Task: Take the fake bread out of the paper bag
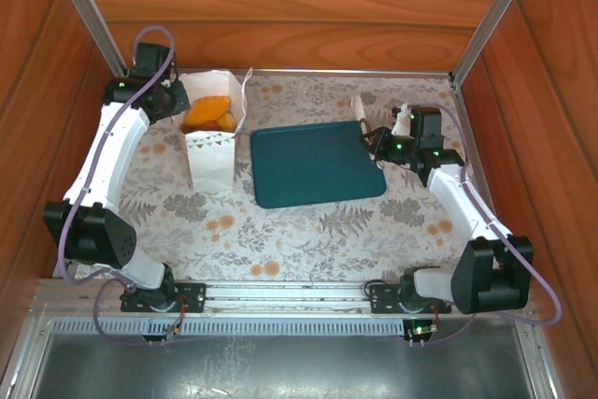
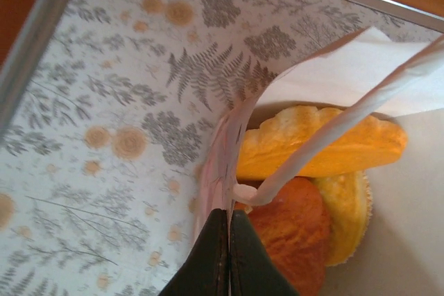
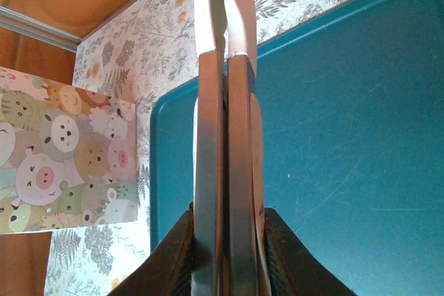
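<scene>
Because the left gripper [image 2: 228, 227] is clenched on one wall of the paper bag [image 1: 211, 151], right at the rim, the step in hand looks like bracing. I judge it should steady the bag and draw the mouth a little wider without tipping it, since thin white paper creases or tears under a hard pull. The bag stands upright near the far left corner of the tabletop [image 1: 308, 231]. The bread [image 2: 316, 145] lies inside it: a ridged oval roll on top, with a browner croissant and a paler piece beneath. All look soft and rounded, so a grip across a narrow middle should slip least. A loop handle [image 2: 333, 140], a flat white strip, crosses the opening over the roll and could snag a finger, so entering beside it seems wiser. The right gripper [image 3: 224, 5] is closed on a pair of tongs above the tray [image 1: 318, 165], a smooth dark teal rectangle with rounded corners at the tabletop's middle. The tongs must open before reaching in.
</scene>
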Motion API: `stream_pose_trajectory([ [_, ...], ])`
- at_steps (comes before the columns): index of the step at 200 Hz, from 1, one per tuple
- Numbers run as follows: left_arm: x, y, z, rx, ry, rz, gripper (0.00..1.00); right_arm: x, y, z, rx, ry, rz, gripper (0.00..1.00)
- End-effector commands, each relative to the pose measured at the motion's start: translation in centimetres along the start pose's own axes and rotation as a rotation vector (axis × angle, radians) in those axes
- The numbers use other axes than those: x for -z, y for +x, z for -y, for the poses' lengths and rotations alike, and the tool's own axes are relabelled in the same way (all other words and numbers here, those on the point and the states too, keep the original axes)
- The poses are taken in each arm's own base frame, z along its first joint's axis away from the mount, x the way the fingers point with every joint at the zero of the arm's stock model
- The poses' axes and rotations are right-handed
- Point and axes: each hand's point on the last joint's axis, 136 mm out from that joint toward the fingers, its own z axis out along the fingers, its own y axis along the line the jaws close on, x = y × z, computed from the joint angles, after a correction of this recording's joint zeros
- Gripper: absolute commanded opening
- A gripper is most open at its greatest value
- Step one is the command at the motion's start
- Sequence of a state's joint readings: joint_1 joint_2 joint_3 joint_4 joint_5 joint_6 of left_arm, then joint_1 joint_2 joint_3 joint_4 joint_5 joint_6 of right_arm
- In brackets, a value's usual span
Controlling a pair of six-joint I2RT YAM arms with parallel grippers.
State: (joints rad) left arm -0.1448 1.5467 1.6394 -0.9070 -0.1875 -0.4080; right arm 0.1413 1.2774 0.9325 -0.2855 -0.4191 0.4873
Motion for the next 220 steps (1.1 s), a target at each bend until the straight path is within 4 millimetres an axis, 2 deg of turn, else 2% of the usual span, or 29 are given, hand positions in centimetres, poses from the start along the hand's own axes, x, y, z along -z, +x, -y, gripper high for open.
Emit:
stream_pose_trajectory([
  [1, 2.2, -3.5, -1.3, -0.083, -0.090, 0.124, 0.00, 0.5, -0.4, -1.5, 0.058, -0.032, 0.021, 0.22],
  [28, 2.3, -5.2, -1.4, -0.211, -0.134, 0.168, 0.00, 0.3, -0.3, -1.9, 0.070, -0.043, 0.017, 0.22],
  [64, 2.0, -6.4, 1.0, -0.388, -0.097, 0.259, 0.00, 0.1, 0.1, -2.7, 0.094, -0.050, 0.016, 0.23],
  [98, 1.5, -5.3, 4.2, -0.555, -0.042, 0.302, 0.00, 0.0, 0.6, -4.2, 0.108, -0.084, 0.005, 0.23],
  [135, 1.1, -3.9, 7.6, -0.729, -0.017, 0.390, 0.00, 0.9, 0.9, -7.3, 0.108, -0.154, 0.003, 0.23],
  [179, 1.3, -2.4, 10.2, -0.824, 0.016, 0.459, 0.00, 3.1, 1.3, -10.0, 0.113, -0.202, 0.004, 0.23],
  [220, 1.6, -1.1, 11.7, -0.881, 0.017, 0.493, 0.00, 3.5, 3.1, -13.0, 0.123, -0.260, -0.051, 0.24],
])
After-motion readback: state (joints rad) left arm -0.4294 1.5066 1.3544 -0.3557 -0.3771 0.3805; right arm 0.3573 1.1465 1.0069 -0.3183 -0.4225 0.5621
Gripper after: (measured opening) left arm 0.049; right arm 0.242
